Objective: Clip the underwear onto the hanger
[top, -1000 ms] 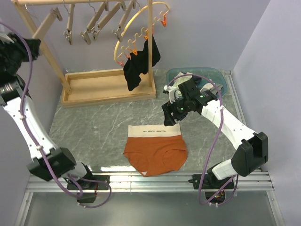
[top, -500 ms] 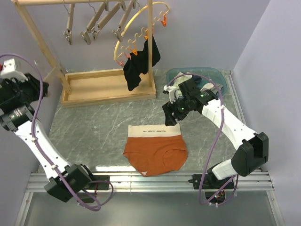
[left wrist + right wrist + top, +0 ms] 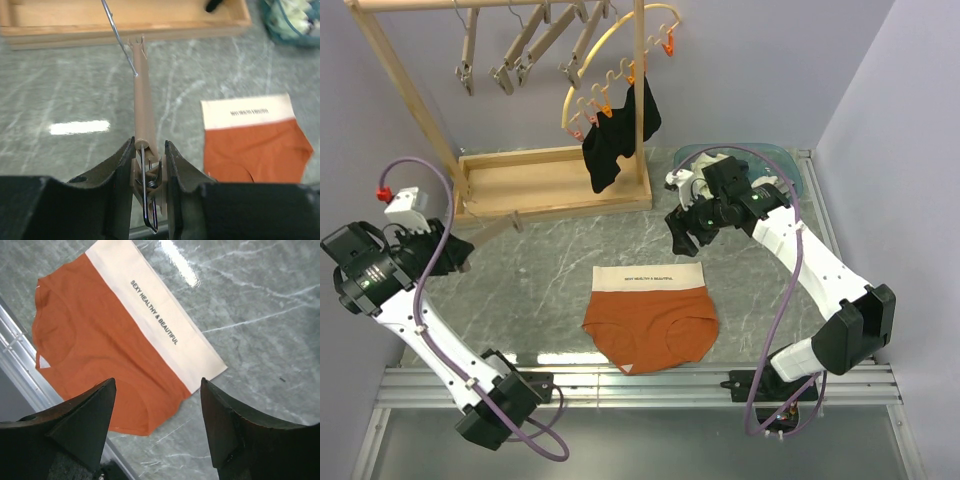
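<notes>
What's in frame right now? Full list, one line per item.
underwear: 1, rust-orange with off-white waistband, flat on the table, near centre
hanger: 1, light wood with wire hook, in the left gripper
spare hangers: about 4, light wood, on the rack's top rail
rack: 1, light wood, tray base, far left
hoop: 1, yellow with orange pegs, hung on the rack
black garment: 1, black, pegged to the hoop
tub: 1, teal, far right
clothes: count unclear, pale, in the tub
table: 1, grey marble
left gripper: shut on the hanger's clip end
right gripper: open, above the waistband
</notes>
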Controlling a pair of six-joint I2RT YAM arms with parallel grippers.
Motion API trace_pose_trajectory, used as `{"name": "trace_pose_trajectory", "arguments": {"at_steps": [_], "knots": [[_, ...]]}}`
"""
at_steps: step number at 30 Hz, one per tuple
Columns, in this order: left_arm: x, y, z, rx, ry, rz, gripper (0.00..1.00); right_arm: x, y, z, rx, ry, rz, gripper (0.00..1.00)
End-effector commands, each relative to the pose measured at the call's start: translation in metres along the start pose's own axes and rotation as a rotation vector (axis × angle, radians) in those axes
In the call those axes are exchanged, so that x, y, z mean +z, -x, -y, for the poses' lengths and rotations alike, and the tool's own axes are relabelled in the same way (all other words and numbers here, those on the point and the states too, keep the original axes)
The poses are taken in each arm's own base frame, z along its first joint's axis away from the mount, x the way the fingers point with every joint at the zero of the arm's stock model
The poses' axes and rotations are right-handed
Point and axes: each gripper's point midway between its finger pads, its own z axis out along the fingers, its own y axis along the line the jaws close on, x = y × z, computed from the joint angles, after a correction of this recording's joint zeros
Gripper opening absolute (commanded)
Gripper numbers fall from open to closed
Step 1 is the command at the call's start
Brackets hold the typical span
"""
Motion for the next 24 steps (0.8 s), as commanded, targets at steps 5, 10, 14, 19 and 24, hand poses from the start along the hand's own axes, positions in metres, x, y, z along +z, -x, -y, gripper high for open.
{"name": "trace_pose_trajectory", "arguments": {"at_steps": [5,10,14,19,24], "knots": [[-0.001,-0.01,0.05,0.142,-0.274,-0.035,0.0,-0.009,0.046,0.009,-0.124,-0.052,0.154,0.75],[0.018,-0.037,0.1,0.269,-0.548,-0.093,0.0,-0.011,0.064,0.009,-0.204,-0.097,0.225,0.75],[0.034,-0.045,0.127,0.232,-0.72,-0.081,0.0,-0.013,0.072,0.002,-0.27,-0.096,0.273,0.75],[0.065,-0.035,0.158,0.258,-0.832,0.008,0.0,-0.016,0.074,-0.019,-0.384,-0.072,0.33,0.76],[0.092,-0.033,0.181,0.144,-0.865,0.05,0.0,-0.01,0.067,-0.05,-0.502,-0.005,0.378,0.76]]}}
